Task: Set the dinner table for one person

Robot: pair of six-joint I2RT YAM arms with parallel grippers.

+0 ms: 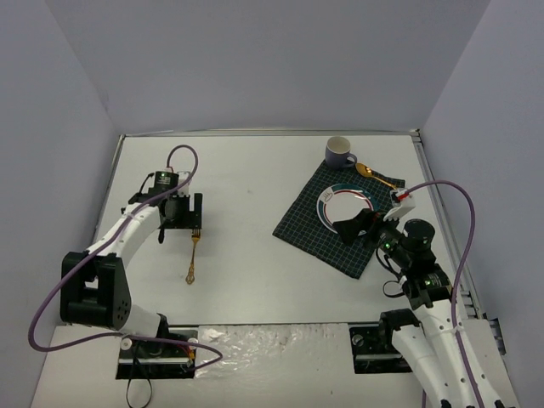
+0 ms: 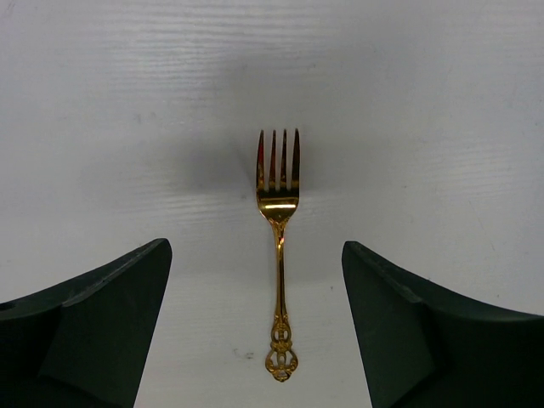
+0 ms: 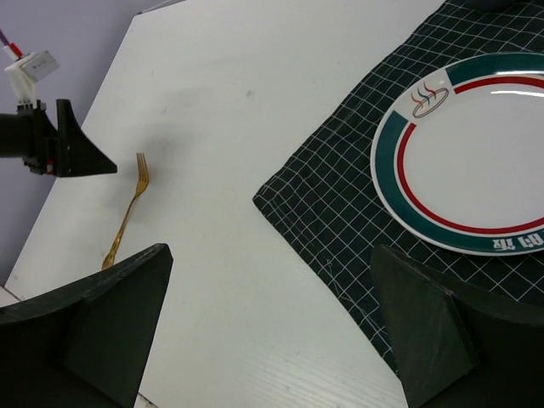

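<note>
White bench (image 1: 255, 170), grey walls (image 1: 255, 59); your left gripper (image 2: 255, 248) wide, gold fork (image 2: 278, 246) centred between its jaws; right gripper (image 3: 272, 255) wide, empty; plate (image 3: 476, 144) upper right.

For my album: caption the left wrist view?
Ornate gold metal fork lying flat on the white tabletop, framed by two open dark fingers.

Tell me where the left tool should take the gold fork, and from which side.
Grip the fork on its slim handle, about midway below the tines. Come straight down from above: it lies flat on the dinner table, so only the handle's narrow sides offer purchase. The left tool is open with a finger either side of the handle, so closing across its width should pinch it.
</note>
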